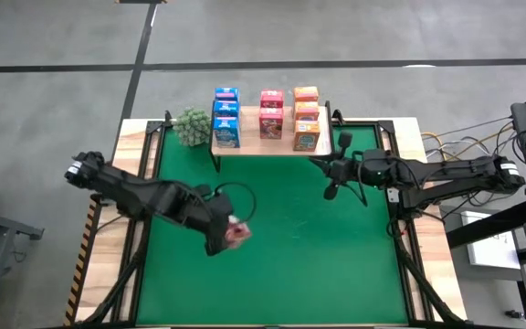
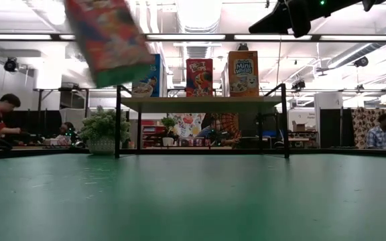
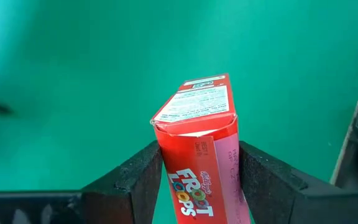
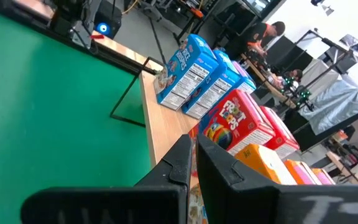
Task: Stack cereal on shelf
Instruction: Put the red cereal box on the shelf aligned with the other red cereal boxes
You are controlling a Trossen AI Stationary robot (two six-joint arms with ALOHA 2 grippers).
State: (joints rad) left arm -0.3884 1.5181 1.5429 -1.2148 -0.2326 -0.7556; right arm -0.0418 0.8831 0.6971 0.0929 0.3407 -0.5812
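Observation:
My left gripper [image 3: 197,171] is shut on a pink-red Froot Loops cereal box [image 3: 197,124] above the mat's left middle [image 1: 234,233]; the low view shows the box [image 2: 109,37] high and tilted. The wooden shelf [image 1: 263,146] stands at the table's far edge on thin black legs. It carries several cereal boxes in a blue column [image 1: 226,114], a pink-red column [image 1: 271,114] and an orange column [image 1: 306,119]. My right gripper [image 1: 330,178] hovers shut in front of the shelf's right end, touching nothing; its wrist view [image 4: 196,146] looks along the boxes. My left gripper pinches the pink-red box between its two fingers [image 3: 143,180], one on each of two opposite faces, at the box's part nearer the wrist [image 3: 194,180]. The box's printed end panel [image 3: 194,102] sticks out beyond the fingertips. The box is lifted clear of the mat and tilted.
A small green plant [image 1: 192,126] sits at the shelf's left end. The green mat [image 1: 290,265] lies between black frame rails; wooden table margins run along both sides. Cables and equipment lie off the table's right. People sit in the room beyond the table.

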